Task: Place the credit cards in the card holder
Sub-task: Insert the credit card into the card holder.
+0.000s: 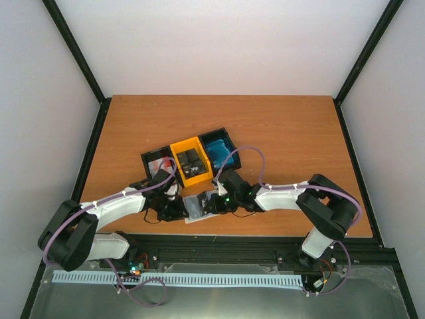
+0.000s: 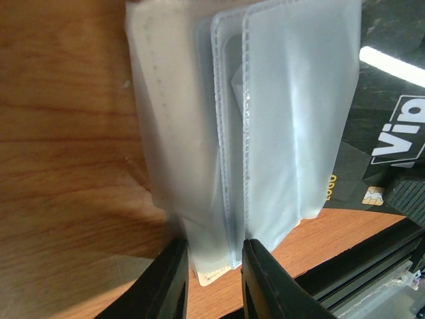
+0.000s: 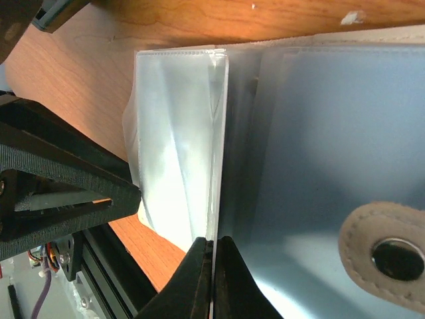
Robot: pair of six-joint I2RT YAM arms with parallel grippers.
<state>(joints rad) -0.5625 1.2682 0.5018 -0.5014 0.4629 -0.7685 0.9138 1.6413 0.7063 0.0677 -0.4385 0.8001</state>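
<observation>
From above, the wallet (image 1: 194, 207) lay mostly hidden between the left gripper (image 1: 174, 207) and the right gripper (image 1: 214, 203). What filled the tray (image 1: 176, 151) at its 12 o'clock showed as red-and-white, dark and blue items. At the left wrist, a black card (image 2: 372, 100) ran off the frame at 3 o'clock, its lettering cut short. At the right wrist, the snap tab (image 3: 385, 256) was clipped at 4 o'clock.

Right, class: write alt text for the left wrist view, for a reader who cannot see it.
The two black fingers of the left gripper are parted at the lower edge of the card holder, whose frosted clear pockets fill the view, over a wooden table. At right is a black credit card with a gold chip and "Vip" lettering.
</observation>
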